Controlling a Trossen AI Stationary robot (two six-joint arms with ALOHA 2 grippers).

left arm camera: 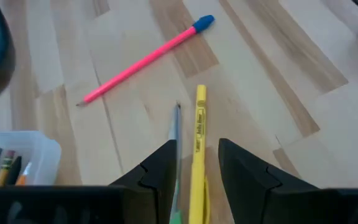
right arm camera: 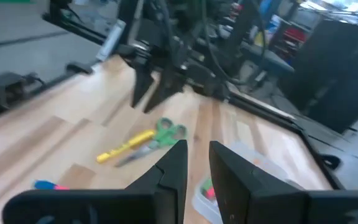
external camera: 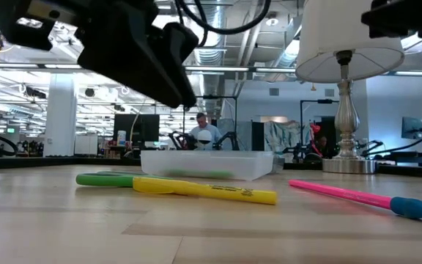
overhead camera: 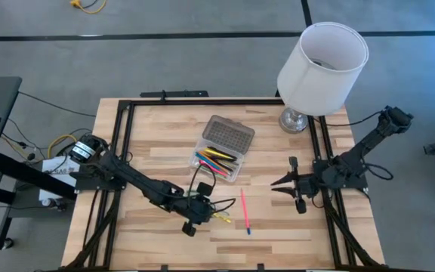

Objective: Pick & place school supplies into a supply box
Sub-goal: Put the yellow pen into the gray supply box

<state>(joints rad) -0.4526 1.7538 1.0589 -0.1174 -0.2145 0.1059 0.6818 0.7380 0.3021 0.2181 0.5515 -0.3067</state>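
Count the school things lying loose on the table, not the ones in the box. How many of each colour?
Pink: 1, the pink pen with a blue cap
Yellow: 1, the yellow marker
Green: 1, the green-handled scissors
Total: 3

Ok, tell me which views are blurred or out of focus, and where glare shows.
Right wrist view: soft throughout, the yellow highlighter pen and green-handled scissors smeared. Low view: the left end effector looms dark and unfocused; ceiling lights glare behind. Left wrist view: sharp on the pink pen with blue cap. High view: even light, no glare.
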